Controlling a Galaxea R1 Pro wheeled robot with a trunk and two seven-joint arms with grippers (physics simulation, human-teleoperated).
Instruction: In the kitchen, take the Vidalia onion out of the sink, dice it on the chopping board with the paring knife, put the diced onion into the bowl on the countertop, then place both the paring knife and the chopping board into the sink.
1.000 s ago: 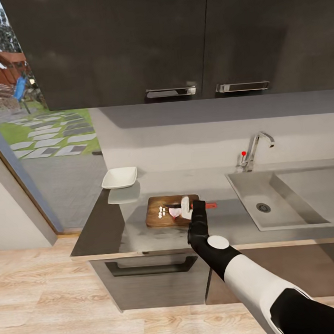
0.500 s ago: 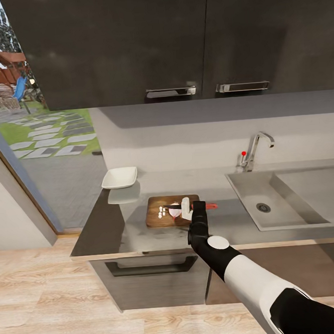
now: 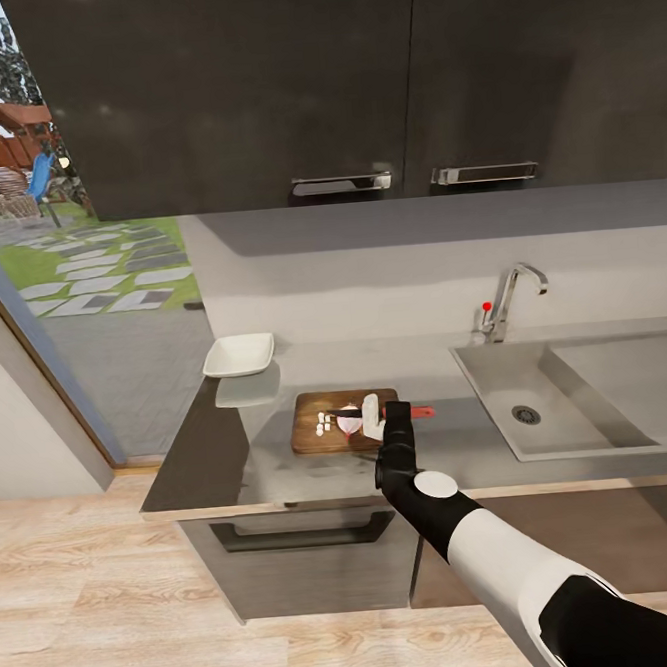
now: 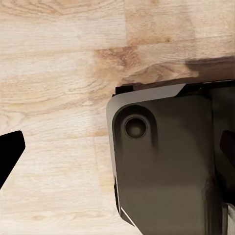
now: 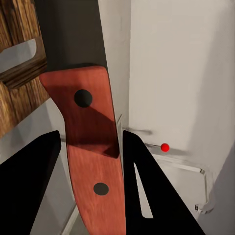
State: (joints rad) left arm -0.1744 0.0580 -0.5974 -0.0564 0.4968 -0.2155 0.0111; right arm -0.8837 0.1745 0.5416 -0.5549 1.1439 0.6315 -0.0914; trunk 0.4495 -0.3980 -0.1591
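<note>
Head view: right pincer point(image 3: 385, 417) seen at chopping board point(image 3: 316, 430) right end, paring knife point(image 3: 420, 411) held over half-cut Vidalia onion point(image 3: 350, 425); white cubes beside it. Blade best kept level, pressed straight down.

Right wrist view: pincer closed on red knife handle point(image 5: 90, 147); slot end of board beside handle.

Left wrist view: left pincer point(image 4: 117, 152) held wide apart, nothing gripped, over floor point(image 4: 54, 63).

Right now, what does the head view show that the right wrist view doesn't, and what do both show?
Head view alone: the white bowl, onion pieces on the board, the sink and the right arm. Right wrist view alone: two dark rivets on the knife handle, gripped between the right hand's fingers. Both: the red-handled knife, the board and the tap's red knob.
</note>
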